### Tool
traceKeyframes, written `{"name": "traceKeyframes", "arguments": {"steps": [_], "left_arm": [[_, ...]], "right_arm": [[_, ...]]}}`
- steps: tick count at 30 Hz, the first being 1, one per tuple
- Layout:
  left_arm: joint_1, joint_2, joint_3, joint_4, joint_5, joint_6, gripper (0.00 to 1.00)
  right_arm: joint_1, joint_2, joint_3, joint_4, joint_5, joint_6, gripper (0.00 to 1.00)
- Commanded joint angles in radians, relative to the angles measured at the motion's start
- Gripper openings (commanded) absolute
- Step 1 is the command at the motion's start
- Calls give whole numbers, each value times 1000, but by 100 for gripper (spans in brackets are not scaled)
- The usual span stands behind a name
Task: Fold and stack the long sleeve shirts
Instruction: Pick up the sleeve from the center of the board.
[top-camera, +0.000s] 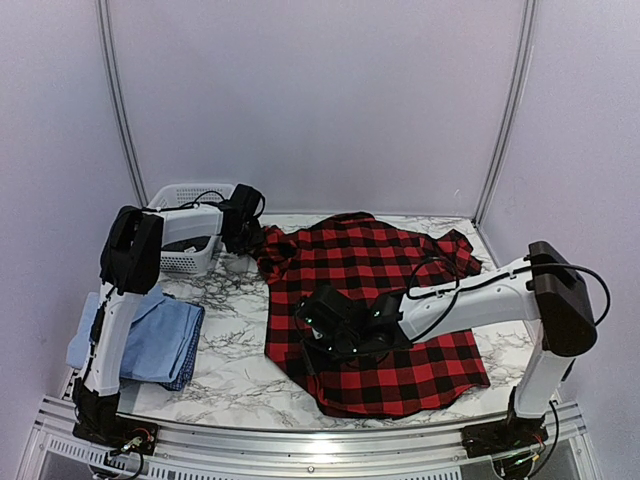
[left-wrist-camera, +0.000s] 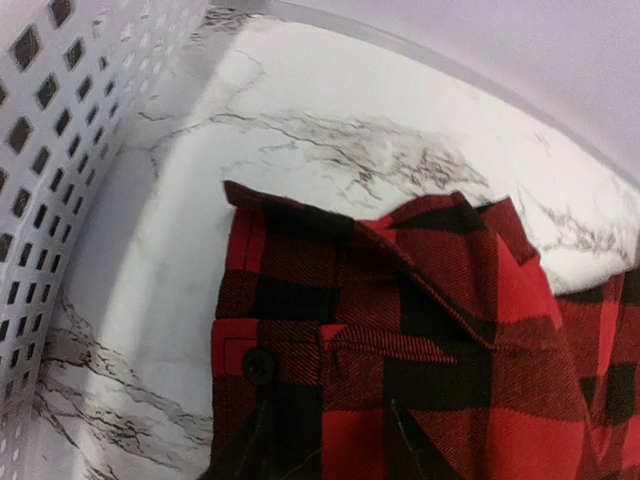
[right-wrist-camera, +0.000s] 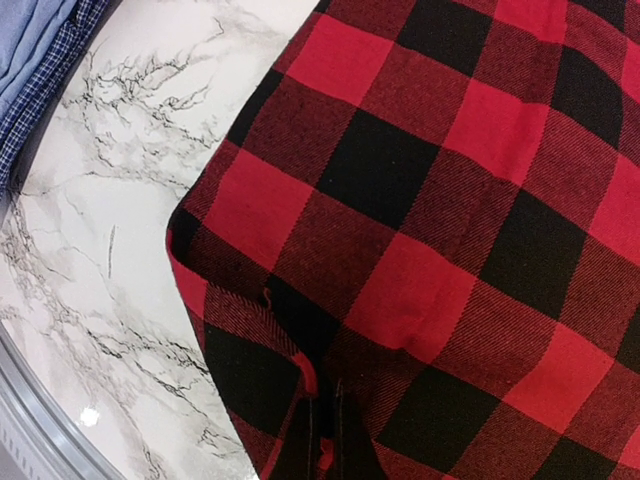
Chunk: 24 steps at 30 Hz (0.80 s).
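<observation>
Currently, red-and-black buffalo-check flannel shirt (top-camera: 385, 300) is found spread out, slightly rumpled, over the centre and right of the white marble-patterned table (top-camera: 235, 375). A buttoned cuff (left-wrist-camera: 262, 365) is seen at its far-left corner, lying on the marble just beside the white plastic mesh basket (top-camera: 180, 195). Left gripper (top-camera: 243, 235) is held over that corner. Its jaws are partly open and closing. Right gripper (right-wrist-camera: 325, 445) is positioned at the shirt's near-left edge, jaws pressed together on a raised fold of the flannel. Folded light blue cloth shirt (top-camera: 160, 340) is noted at the table's near-left, well apart from the flannel and partly covered by the left arm.
</observation>
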Motion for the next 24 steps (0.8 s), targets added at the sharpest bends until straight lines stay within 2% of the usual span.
{"name": "traceKeyframes", "arguments": {"steps": [1,5,8,9,10,12,15,20,24], "left_arm": [[0,7,36,-27,-14,4,29],[-3,-9,38,-27,-7,15,13],[-3,-15,39,-27,-9,28,6],[-3,-15,38,-28,-8,30,7],[-3,-15,36,-28,-6,34,14],[-3,-15,23,-29,-7,36,35],[-4,-2,14,-32,-15,33,48],[-3,27,14,-34,-17,14,49],[-3,42,22,-33,-12,8,39]], "right_arm": [[-10,-41,0,25,-1,-9,0],[-13,-45,-6,26,0,-12,0],[-17,-43,-6,28,-1,-14,0],[-16,-43,-6,28,0,-14,0],[-17,-43,-6,29,1,-14,0],[-18,-43,-5,33,0,-14,0],[-18,-39,-3,33,-7,-14,0],[-18,-43,-11,28,-21,-19,0],[-18,-56,-26,19,-25,-25,0]]}}
